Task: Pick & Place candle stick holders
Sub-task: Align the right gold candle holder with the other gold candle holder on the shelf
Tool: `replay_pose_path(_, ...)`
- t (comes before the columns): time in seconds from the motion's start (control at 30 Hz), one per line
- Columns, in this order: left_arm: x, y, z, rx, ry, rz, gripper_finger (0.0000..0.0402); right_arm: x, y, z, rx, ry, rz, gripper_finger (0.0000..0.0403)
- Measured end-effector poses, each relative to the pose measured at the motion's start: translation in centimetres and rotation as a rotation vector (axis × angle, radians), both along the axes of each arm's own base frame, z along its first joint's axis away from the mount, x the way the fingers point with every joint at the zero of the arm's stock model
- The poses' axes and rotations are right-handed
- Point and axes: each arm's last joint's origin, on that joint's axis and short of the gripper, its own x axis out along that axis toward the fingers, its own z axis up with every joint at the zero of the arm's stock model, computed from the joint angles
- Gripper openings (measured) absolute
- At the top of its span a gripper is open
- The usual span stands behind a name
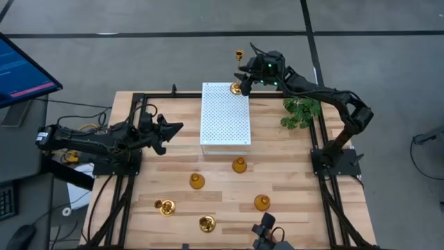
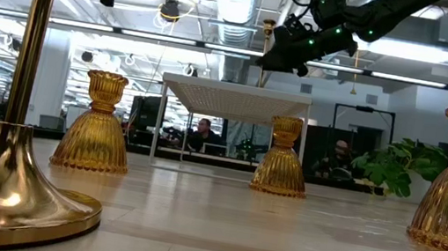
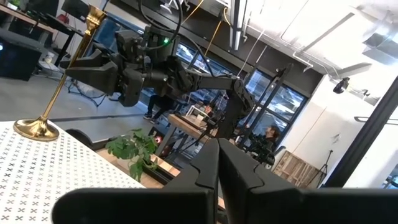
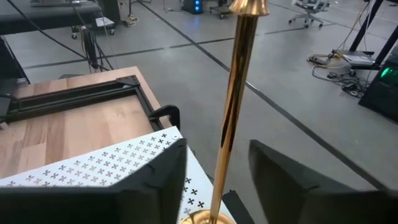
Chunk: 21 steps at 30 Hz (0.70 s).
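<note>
A tall thin-stemmed gold candle stick holder (image 1: 237, 75) stands upright by its flared base on the far right corner of the white perforated box (image 1: 225, 114). My right gripper (image 4: 219, 180) is open. Its fingers stand level on either side of the stem (image 4: 236, 93), with a gap on each side. Several squat gold holders rest on the wooden table, among them ones at the middle (image 1: 239, 165) and toward the near edge (image 1: 197, 181), (image 1: 261, 203). My left gripper (image 1: 173, 128) waits shut above the table's left side, holding nothing.
A green leafy plant (image 1: 302, 111) lies at the table's far right, beside the right arm. Black frame rails (image 1: 322, 139) run along the table's sides. A camera mount (image 1: 267, 232) sits at the near edge. People sit at desks (image 2: 203, 131) in the room beyond.
</note>
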Motion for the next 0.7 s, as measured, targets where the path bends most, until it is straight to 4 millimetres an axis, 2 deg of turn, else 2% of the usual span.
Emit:
replay_pose_path(0.2,0.0,0.0,0.0,-0.004,-0.001,-0.002,0.0008,-0.5,0.5,0.8,0.008,-0.012,-0.002,0.0239)
replay_pose_path(0.43,0.0,0.0,0.0,-0.004,-0.002,-0.002,0.0008,-3.5,2.4,3.7,0.033,0.03,-0.015,0.0245)
replay_pose_path(0.53,0.0,0.0,0.0,0.0,-0.002,-0.009,0.0008,-5.8,4.6,5.7,0.029,0.077,0.003,0.024)
replay_pose_path(0.7,0.0,0.0,0.0,0.004,-0.002,-0.016,0.0008,-9.7,9.9,8.8,0.059,0.095,0.086,0.0238)
